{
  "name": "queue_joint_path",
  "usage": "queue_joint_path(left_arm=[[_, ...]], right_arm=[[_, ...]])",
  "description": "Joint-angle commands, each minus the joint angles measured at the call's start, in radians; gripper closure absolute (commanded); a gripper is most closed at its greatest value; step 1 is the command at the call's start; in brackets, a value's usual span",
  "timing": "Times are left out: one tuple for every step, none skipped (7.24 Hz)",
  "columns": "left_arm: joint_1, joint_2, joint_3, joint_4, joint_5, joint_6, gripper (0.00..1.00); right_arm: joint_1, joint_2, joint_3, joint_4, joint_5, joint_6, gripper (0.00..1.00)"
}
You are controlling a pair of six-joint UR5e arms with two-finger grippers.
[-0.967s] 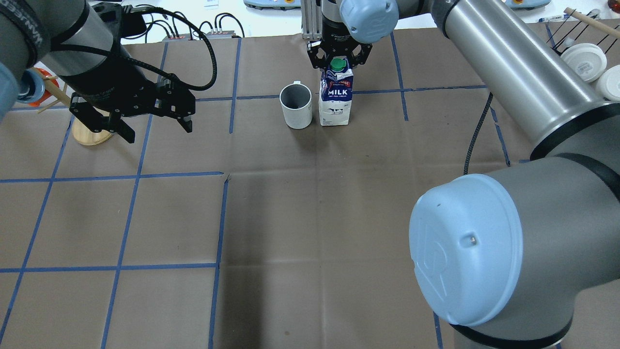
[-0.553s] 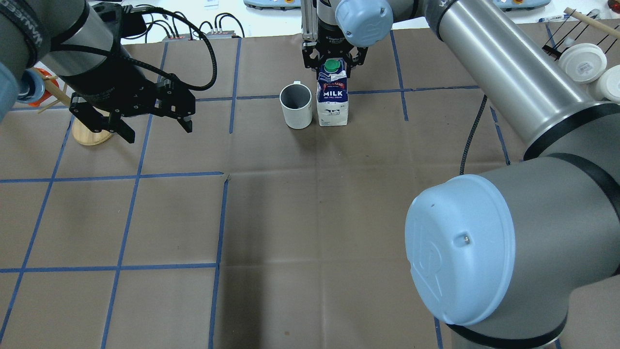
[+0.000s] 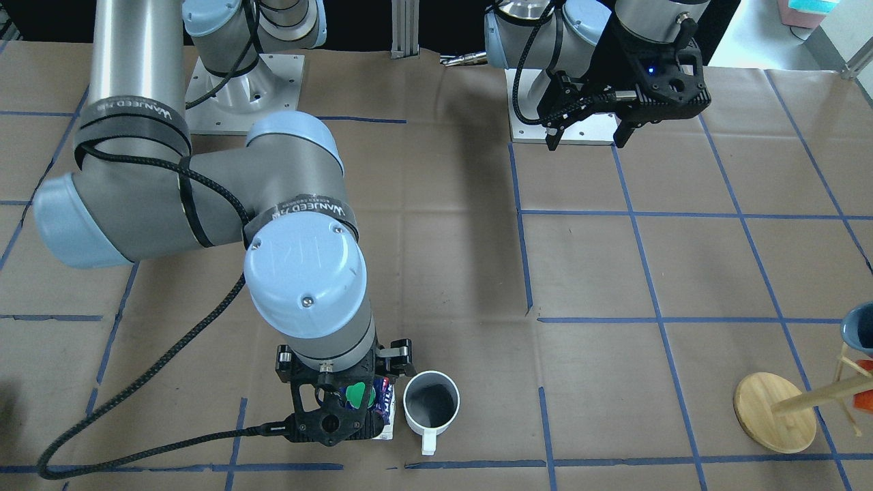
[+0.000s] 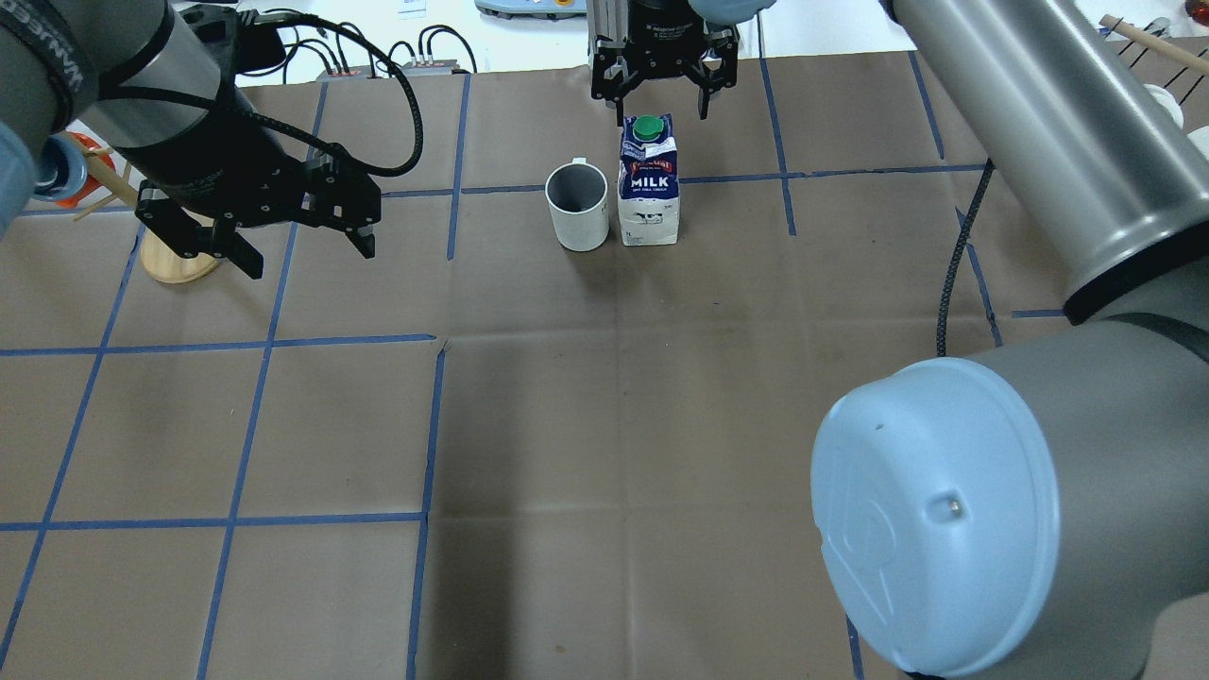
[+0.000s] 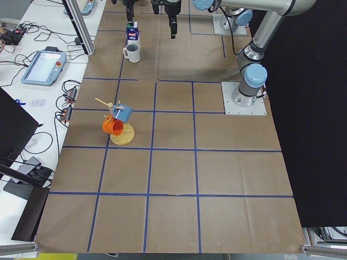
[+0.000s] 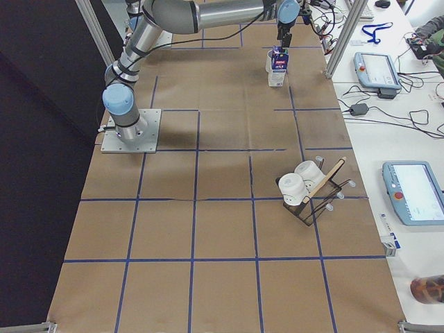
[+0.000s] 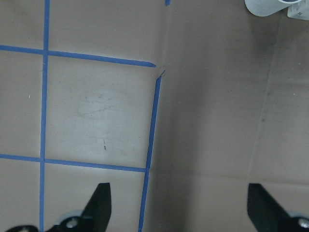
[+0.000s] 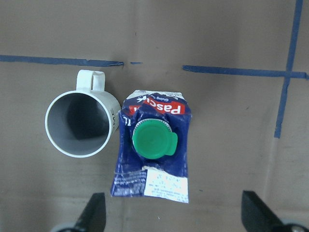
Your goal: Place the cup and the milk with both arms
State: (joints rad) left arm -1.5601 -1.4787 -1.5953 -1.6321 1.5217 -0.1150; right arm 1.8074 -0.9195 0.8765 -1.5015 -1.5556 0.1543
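Note:
The milk (image 4: 649, 194) stands upright on the brown table, green cap up, right beside the cup (image 4: 577, 206), a white mug with a grey inside. My right gripper (image 4: 661, 94) is open and empty, above and just behind the carton. Its wrist view looks straight down on the milk (image 8: 154, 159) and the cup (image 8: 82, 125), with the right gripper (image 8: 176, 217) spread wide. In the front view the right gripper (image 3: 334, 412) hides most of the milk (image 3: 385, 409); the cup (image 3: 431, 408) is beside it. My left gripper (image 4: 310, 257) is open and empty, well left of the cup.
A wooden mug stand (image 4: 175, 260) stands at the far left, holding a blue and an orange mug (image 5: 116, 122). A black rack with white cups (image 6: 305, 184) is at the right. Blue tape lines (image 4: 434, 416) grid the table. The left wrist view shows part of the cup.
My right gripper held the carton's top, then let go, opened and rose up and back. The carton shifted slightly left and stands free. The left arm has not moved.

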Motion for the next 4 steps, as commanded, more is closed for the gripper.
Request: queue_joint_path(left_arm=[[0.0,0.0,0.0,0.0,0.0,0.0,0.0],[0.0,0.0,0.0,-0.002,-0.002,0.0,0.0],[0.0,0.001,0.0,-0.002,0.0,0.0,0.0],[0.0,0.001,0.0,-0.002,-0.002,0.0,0.0]], right_arm=[[-0.055,-0.105,0.016,0.187,-0.009,-0.087,0.02],[-0.097,-0.177,0.062,0.238,-0.011,-0.125,0.04],[-0.132,-0.25,0.134,0.239,-0.009,-0.148,0.04],[-0.163,-0.33,0.268,0.219,-0.009,-0.148,0.07]])
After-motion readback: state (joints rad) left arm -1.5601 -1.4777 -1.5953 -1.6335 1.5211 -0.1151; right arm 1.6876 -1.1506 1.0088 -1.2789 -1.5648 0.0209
